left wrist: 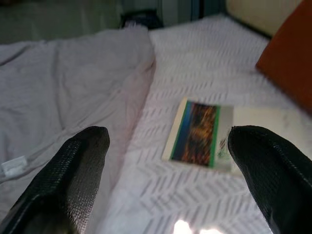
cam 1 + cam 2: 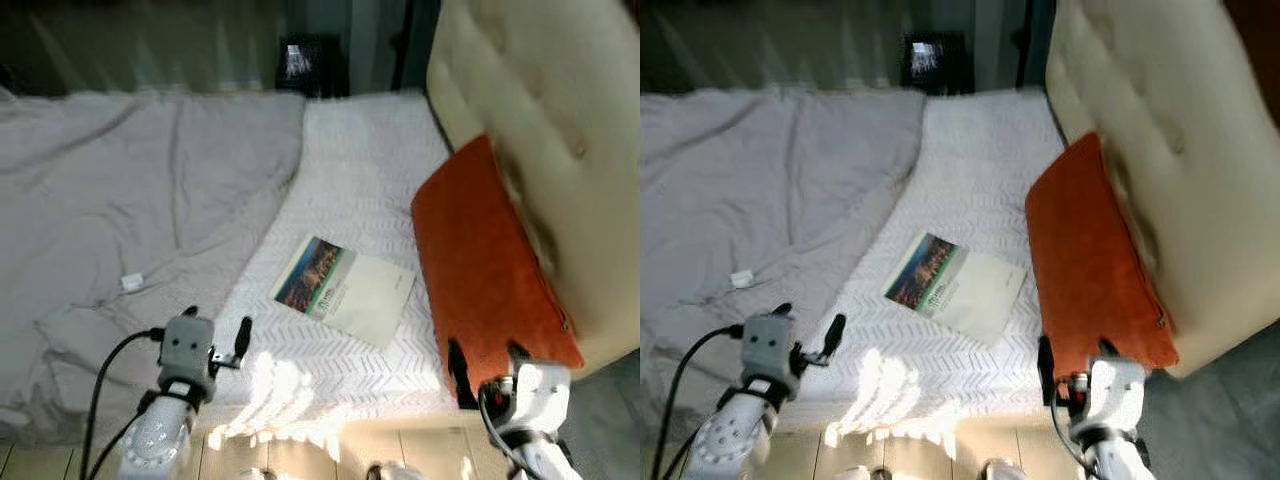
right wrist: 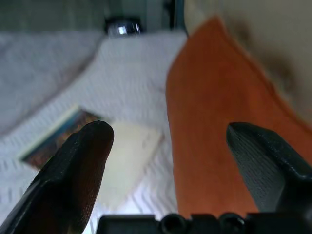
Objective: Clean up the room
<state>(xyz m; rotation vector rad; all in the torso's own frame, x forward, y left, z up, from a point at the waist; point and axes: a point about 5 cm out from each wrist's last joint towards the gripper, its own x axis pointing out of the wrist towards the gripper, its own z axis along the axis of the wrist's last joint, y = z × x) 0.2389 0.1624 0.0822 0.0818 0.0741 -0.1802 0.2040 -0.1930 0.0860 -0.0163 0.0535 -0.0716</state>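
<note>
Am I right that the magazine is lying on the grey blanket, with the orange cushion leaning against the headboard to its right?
Not quite. The magazine lies on the white quilted cover, beside the grey blanket, not on it; the left eye view shows this. The rest holds: the orange cushion leans against the headboard to its right.

You are looking down at a bed with a white textured cover [image 2: 980,150] and a rumpled grey blanket [image 2: 750,190]. Your left gripper [image 2: 808,335] hovers near the bed's front edge, fingers apart. A booklet [image 2: 955,285] lies flat ahead of it and to its right. Your right gripper [image 2: 1072,362] sits at the near end of an orange cushion [image 2: 1090,270], which leans on a cream padded headboard [image 2: 1150,130].
</note>
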